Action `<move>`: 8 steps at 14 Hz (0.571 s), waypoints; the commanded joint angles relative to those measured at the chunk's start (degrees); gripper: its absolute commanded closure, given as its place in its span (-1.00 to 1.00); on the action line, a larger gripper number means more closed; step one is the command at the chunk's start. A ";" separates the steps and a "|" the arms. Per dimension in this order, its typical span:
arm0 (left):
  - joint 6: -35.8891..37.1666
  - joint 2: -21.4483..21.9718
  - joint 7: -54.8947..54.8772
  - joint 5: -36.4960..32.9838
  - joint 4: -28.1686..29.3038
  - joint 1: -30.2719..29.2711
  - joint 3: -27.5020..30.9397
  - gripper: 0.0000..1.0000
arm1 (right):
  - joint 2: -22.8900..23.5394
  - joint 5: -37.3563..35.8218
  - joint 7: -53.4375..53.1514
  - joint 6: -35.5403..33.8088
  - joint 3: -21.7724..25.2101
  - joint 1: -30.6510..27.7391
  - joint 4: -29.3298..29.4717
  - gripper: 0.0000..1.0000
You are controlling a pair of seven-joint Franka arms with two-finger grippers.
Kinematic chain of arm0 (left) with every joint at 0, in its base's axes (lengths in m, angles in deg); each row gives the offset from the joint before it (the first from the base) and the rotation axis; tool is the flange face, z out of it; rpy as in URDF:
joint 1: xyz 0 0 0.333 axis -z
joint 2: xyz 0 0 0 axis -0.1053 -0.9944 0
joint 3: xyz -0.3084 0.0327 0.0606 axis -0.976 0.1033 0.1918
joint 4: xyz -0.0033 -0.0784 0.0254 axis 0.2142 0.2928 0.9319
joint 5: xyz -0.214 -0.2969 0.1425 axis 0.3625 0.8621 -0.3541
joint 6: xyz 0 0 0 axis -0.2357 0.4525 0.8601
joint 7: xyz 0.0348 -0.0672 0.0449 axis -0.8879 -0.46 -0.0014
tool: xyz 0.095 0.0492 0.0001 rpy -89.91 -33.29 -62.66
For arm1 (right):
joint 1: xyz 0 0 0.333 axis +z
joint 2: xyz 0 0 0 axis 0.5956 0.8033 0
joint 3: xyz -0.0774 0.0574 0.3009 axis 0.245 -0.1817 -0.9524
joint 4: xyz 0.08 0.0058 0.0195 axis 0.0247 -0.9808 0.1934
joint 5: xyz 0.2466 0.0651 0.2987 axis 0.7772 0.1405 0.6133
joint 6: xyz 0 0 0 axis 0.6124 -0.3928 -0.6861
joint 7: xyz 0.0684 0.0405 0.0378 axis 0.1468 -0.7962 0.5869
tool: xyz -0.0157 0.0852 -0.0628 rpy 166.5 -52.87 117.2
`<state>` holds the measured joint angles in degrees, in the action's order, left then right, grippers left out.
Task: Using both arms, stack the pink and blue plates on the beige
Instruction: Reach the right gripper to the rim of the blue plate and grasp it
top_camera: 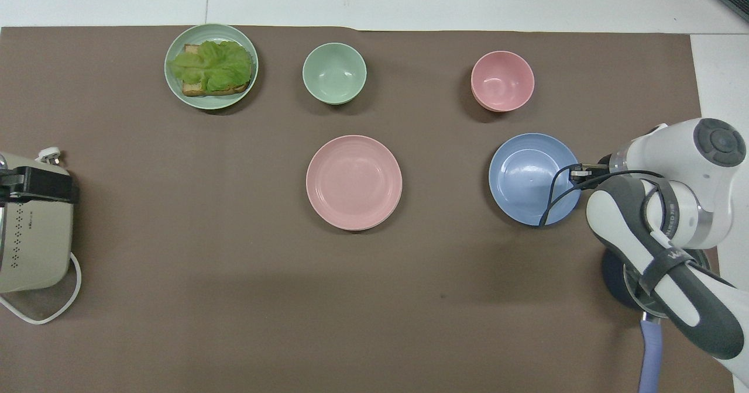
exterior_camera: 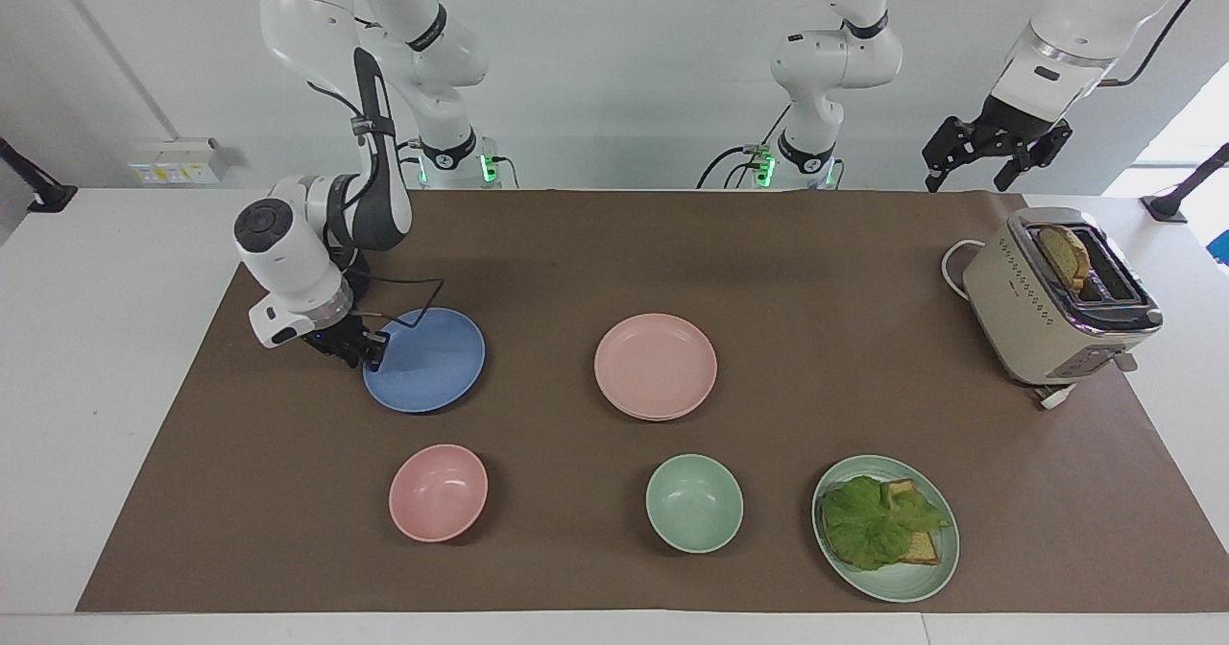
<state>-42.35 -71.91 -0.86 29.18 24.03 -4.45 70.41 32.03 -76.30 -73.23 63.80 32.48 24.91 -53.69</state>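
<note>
Right gripper [exterior_camera: 370, 347]: you see it clamped on the rim of the matte medium-blue round plate [exterior_camera: 427, 360], at the plate's edge toward the right arm's end of the table; gripping the rim is likely the only way two fingers can hold so shallow a dish.
Blue plate: it still lies on the brown table mat [exterior_camera: 538, 251], which suggests the lift is yet to begin.
Pink plate [exterior_camera: 656, 366]: the pale pink matte round plate lies flat mid-table, well apart from the blue one, untouched.
Beige plate: you cannot find a separate cream plate in either view; a paler edge under the pink plate may be it, but that is uncertain.
Left gripper [exterior_camera: 994, 157]: it waits with fingers spread, in the air above the cream-coloured toaster [exterior_camera: 1059, 295].
Bystanders: pink bowl [exterior_camera: 438, 492], mint green bowl [exterior_camera: 694, 503] and pale green plate of lettuce and bread [exterior_camera: 885, 527] sit farthest from the robots.
</note>
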 commanded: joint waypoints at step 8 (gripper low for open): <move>1.20 0.27 -0.87 -0.10 -0.73 -0.98 -0.45 -1.00 | -5.56 3.13 1.15 -11.43 -3.75 -0.31 5.26 1.00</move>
<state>-42.32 -71.91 -0.89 29.19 24.02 -4.47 70.23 28.19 -75.44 -73.03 56.43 29.64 24.97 -50.29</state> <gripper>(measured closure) 0.000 0.952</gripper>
